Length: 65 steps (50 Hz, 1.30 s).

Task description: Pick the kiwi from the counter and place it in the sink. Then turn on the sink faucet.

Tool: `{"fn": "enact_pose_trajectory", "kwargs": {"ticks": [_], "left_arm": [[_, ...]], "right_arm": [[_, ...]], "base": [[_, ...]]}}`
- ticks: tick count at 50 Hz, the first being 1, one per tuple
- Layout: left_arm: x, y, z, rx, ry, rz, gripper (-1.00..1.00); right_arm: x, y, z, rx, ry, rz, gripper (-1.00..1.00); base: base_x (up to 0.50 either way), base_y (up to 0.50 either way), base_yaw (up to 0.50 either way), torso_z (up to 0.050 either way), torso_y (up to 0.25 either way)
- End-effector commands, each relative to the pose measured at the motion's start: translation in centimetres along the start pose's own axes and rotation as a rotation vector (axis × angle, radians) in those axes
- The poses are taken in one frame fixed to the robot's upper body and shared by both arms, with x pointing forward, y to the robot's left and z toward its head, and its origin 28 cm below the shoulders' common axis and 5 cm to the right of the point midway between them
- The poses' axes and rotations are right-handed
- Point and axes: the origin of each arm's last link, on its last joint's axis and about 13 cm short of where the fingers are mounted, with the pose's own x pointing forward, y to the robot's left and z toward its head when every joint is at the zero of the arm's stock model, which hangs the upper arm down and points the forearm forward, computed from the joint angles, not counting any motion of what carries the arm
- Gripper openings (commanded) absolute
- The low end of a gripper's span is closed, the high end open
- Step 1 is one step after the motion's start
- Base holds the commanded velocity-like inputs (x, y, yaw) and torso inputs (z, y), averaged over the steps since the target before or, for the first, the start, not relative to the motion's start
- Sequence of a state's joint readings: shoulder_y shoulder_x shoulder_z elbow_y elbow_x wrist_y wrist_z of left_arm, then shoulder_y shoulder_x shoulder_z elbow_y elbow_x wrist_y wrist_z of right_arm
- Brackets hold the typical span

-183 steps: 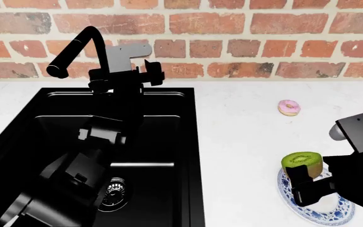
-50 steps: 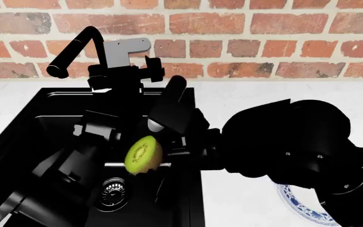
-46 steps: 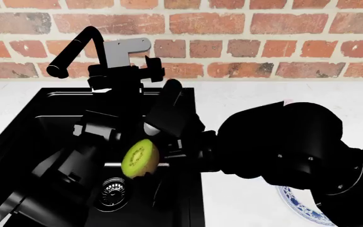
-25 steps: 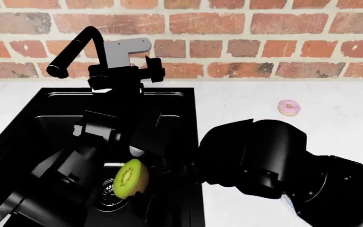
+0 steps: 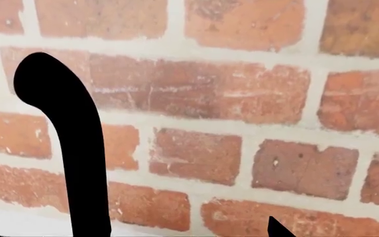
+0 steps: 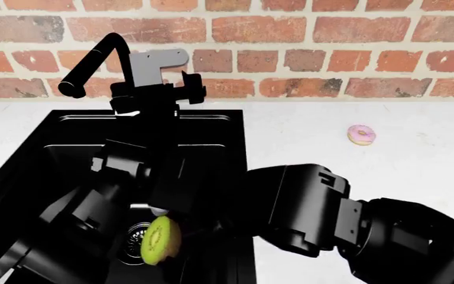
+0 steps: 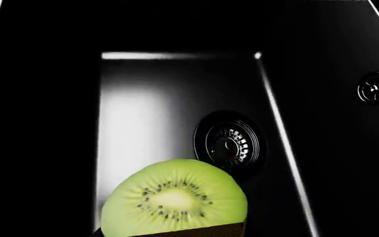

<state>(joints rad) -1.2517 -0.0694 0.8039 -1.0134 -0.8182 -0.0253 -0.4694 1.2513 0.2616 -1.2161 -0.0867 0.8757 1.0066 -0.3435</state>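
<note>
We see the right pincer (image 6: 166, 228) reaching down into the sink (image 6: 219, 154), gripping the kiwi (image 6: 161, 240). The kiwi hangs just above and beside the drain (image 7: 228, 144); its green cut face (image 7: 175, 198) fills the near edge of the right wrist view, with the basin floor below it. We cannot tell whether it touches the floor.

The left arm rises out of the sink toward the faucet (image 6: 93, 59) at the back rim. We note the left pincer (image 6: 158, 93) near the faucet base; all parts there are black on black, so we cannot tell whether it is open or closed. The left wrist view shows the faucet spout (image 5: 67, 143) against the brick wall (image 5: 242, 98).

A pink donut (image 6: 361, 135) lies on the white counter (image 6: 306, 130), well apart from the sink.
</note>
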Motion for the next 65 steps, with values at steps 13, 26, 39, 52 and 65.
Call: {"fn": "enact_pose_trajectory", "kwargs": {"ticks": [13, 26, 39, 52, 65], "left_arm": [[-0.1, 0.0, 0.1, -0.005, 0.007, -0.003, 1.00], [-0.3, 0.0, 0.2, -0.011, 0.008, -0.011, 1.00], [-0.1, 0.0, 0.2, -0.005, 0.006, -0.006, 1.00], [0.0, 0.1, 0.2, -0.012, 0.006, 0.004, 1.00], [0.3, 0.0, 0.2, -0.018, 0.010, -0.002, 1.00]], "right_arm": [[0.5, -0.5, -0.2, -0.041, 0.033, -0.009, 1.00], [-1.3, -0.4, 1.3, -0.069, -0.021, -0.031, 1.00], [-5.6, 0.1, 2.4, -0.056, -0.076, -0.142, 1.00], [-8.5, 2.4, 1.1, 0.028, -0.093, -0.238, 1.00], [-13.4, 4.0, 1.3, 0.070, -0.153, -0.409, 1.00]], "base": [[0.00, 0.00, 0.00, 0.000, 0.000], [0.00, 0.00, 0.00, 0.000, 0.000], [0.00, 0.00, 0.00, 0.000, 0.000], [0.00, 0.00, 0.00, 0.000, 0.000], [0.00, 0.00, 0.00, 0.000, 0.000]]}}
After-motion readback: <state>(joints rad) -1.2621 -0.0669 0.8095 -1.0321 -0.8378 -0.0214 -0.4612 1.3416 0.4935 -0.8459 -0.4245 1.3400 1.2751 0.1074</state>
